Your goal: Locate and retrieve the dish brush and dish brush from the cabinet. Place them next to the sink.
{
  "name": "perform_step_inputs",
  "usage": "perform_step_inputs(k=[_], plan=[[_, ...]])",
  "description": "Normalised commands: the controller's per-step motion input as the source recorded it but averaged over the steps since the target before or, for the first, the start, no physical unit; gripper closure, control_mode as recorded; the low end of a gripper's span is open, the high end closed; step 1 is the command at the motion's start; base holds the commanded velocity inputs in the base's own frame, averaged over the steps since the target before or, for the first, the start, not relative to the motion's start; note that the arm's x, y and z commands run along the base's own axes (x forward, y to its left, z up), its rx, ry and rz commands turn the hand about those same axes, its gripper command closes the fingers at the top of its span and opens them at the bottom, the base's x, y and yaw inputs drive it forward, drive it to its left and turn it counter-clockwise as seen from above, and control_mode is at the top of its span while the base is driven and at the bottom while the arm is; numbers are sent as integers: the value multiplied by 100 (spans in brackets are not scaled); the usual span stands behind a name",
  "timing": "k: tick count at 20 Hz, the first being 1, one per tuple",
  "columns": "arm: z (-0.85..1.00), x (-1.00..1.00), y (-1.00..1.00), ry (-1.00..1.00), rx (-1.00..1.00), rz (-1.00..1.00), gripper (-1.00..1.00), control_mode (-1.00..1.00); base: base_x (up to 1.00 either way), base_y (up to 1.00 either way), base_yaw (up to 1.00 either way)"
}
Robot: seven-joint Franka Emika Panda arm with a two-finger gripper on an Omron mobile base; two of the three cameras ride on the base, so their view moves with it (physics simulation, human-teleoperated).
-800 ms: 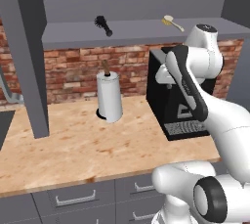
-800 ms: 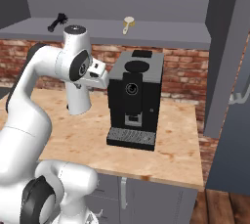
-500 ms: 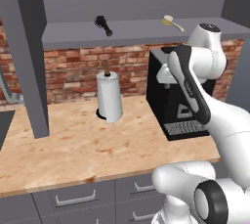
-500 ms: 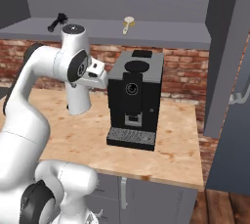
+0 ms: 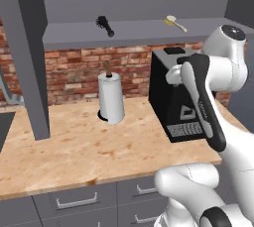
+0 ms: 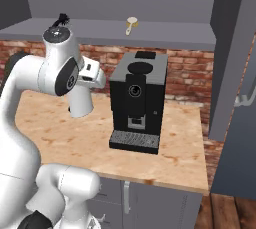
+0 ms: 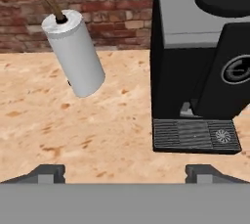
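Black spiky brush (image 5: pixel 104 25) on grey shelf (image 5: pixel 144 31)

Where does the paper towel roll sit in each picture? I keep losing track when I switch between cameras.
Left base view: paper towel roll stands left of centre on the wooden counter, left of the black coffee machine.
Right base view: a little of the roll shows left of centre, mostly behind the arm.
Hand view: upper left, tilted by the camera.
Shared landmark: the coffee machine.
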Motion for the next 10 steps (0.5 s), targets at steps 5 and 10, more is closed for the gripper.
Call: perform_step_inputs(k=[5, 10], plan=[[62, -19, -1, -18, -8, 2, -100, -100, 0, 0, 0], [55, -20, -2, -17, -6, 0, -100, -100, 0, 0, 0]])
